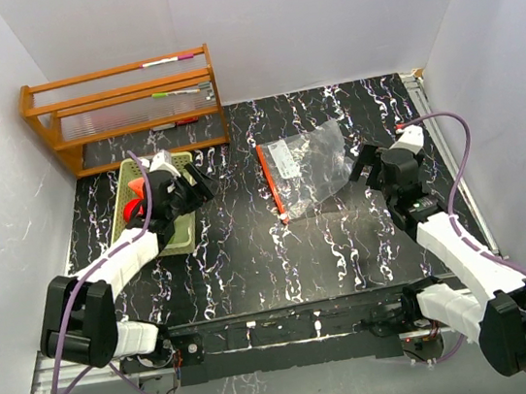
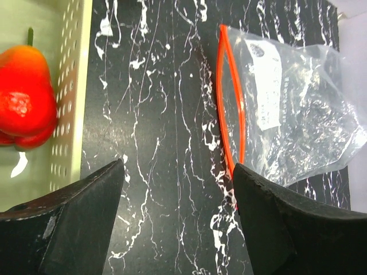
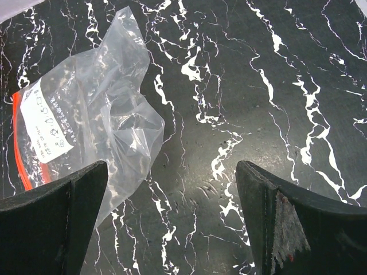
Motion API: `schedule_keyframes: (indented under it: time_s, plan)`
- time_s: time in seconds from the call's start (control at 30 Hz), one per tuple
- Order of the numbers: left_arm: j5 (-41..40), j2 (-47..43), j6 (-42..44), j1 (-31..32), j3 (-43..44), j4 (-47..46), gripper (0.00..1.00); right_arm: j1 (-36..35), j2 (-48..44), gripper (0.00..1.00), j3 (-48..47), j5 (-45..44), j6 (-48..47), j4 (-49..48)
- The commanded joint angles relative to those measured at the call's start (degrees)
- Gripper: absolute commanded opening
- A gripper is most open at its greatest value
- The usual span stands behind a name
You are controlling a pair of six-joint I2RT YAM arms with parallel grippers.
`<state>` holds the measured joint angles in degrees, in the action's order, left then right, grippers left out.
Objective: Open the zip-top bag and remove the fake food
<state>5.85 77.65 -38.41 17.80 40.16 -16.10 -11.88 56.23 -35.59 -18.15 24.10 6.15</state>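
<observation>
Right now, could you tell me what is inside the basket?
Red fake fruit lies in the basket. The left arm covers the rest from above, so more pieces may be hidden.

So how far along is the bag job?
Done, apparently: the zip-top bag lies with its red zip parted and no food shows inside. Red fake food sits in the green basket. In hand: nothing, left pincer and right pincer both open, empty. Left: seemingly nothing.

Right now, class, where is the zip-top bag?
In the top view, the zip-top bag lies flat on the table, right of centre, just left of the right gripper, its red zip edge facing the green basket.
</observation>
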Motion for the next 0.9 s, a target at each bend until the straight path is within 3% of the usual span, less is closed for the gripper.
schedule_keyframes:
  time_s: [0.0, 0.87]
  plan:
    - [-2.3, -2.16, 0.13, 0.15, 0.82, -0.57, 0.74, 0.2, -2.68, 0.98, 0.54, -1.18, -1.61, -2.9]
    - [-4.4, -2.6, 0.83, 0.15, 1.59, 1.12, 0.74, 0.19, -2.57, 0.98, 2.79, 0.23, -3.01, -6.14]
